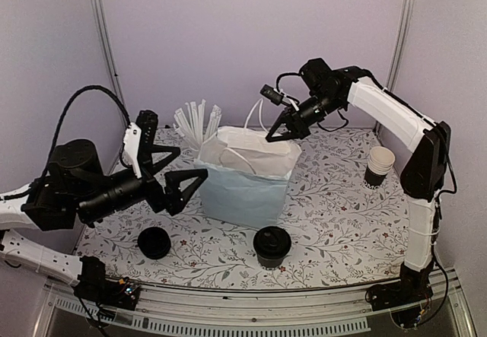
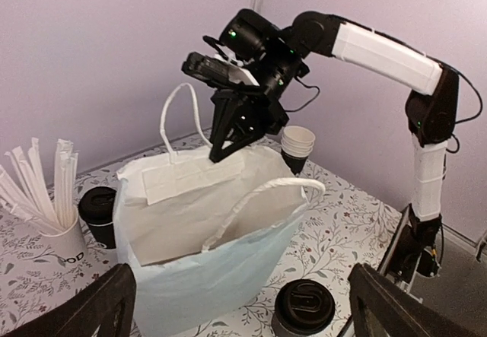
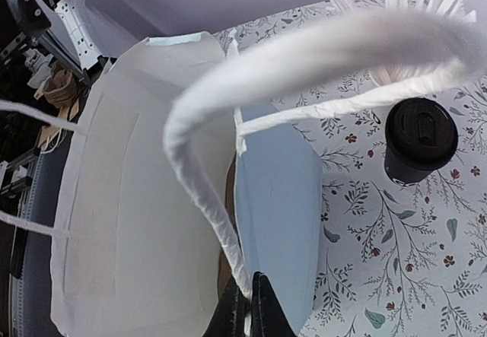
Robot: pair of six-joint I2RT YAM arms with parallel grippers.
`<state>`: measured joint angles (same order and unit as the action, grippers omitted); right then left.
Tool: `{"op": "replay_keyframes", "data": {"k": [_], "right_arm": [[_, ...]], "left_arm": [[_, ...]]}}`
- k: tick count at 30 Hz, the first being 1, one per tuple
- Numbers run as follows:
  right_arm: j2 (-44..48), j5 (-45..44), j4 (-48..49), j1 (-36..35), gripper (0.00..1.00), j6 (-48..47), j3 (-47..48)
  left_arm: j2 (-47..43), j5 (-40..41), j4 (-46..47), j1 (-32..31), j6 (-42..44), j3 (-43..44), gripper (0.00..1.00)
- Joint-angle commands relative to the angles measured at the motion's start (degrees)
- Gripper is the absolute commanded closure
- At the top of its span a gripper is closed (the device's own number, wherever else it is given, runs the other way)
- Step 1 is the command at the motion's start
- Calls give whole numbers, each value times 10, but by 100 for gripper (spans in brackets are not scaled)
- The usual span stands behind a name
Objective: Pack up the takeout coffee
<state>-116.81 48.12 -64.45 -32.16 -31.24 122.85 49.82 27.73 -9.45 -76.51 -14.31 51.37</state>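
Takeout coffee (image 1: 272, 246), top view: lidded, at the near edge of the tabletop (image 1: 335, 223), before the paper bag (image 1: 247, 177); left gripper (image 1: 192, 163) spread, empty. Left wrist view: right gripper (image 2: 228, 148) pinches the bag's rear rim. Right wrist view: a hard pull could tear the paper or tip the bag.

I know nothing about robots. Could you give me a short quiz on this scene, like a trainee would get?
1. True or false: the left tool is open and empty.
2. What does the right tool pinch? A) a straw B) the bag C) a lid
3. Fill in: the lidded cup stands ___ the bag.
Key: 1 true; 2 B; 3 outside.
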Motion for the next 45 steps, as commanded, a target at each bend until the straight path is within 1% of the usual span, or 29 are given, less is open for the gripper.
{"op": "replay_keyframes", "data": {"k": [1,4,8,9,11,14,16,17,18,19,23,26,29,33,38,42,43,45], "right_arm": [[-37,35,-68,-25,96,-72,44],[-51,33,-59,-38,93,-85,57],[-64,36,-20,-49,85,-69,69],[-67,36,-17,-51,80,-65,83],[-78,38,-22,-54,64,-58,117],[-78,31,-27,-53,41,-59,142],[-52,29,-21,-50,28,-66,125],[-33,29,-12,-48,21,-70,105],[-16,27,0,-44,9,-71,81],[15,24,14,-40,2,-70,56],[110,2,65,-19,1,-68,-46],[174,-8,90,-2,1,-71,-113],[215,-17,82,8,1,-94,-162],[241,-9,56,9,1,-124,-204],[260,0,46,9,7,-142,-238],[264,18,33,8,12,-154,-253],[263,22,31,8,14,-156,-257],[261,23,27,4,17,-159,-267]], "left_arm": [[-38,37,-70,50,-43,15,0],[-42,27,-121,98,-60,36,0],[-37,2,-141,146,-41,46,0],[-33,-11,-144,162,-31,51,0],[-14,-68,-155,216,-8,73,0],[58,-229,-211,337,25,140,0],[128,-327,-248,391,50,186,1],[152,-358,-261,407,58,211,2],[176,-388,-271,421,66,226,3],[199,-420,-280,434,76,239,5],[279,-512,-298,464,118,290,11],[327,-531,-300,467,135,326,14],[368,-549,-303,468,152,357,17],[427,-571,-330,468,180,404,27],[487,-588,-377,468,213,463,39],[504,-621,-386,466,228,481,43],[504,-627,-386,467,230,481,46],[506,-637,-387,466,230,479,55]]}}
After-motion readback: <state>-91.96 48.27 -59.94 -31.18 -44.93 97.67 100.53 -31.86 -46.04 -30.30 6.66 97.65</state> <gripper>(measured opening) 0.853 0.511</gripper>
